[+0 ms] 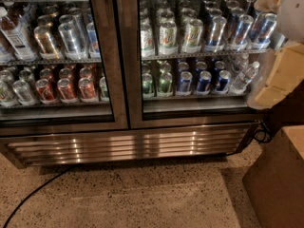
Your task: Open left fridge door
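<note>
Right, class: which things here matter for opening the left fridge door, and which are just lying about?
For the job:
left fridge door
fridge
hand, at the right edge, in front of the right door

Just lying about:
right door
black cable on the floor
brown box, bottom right
</note>
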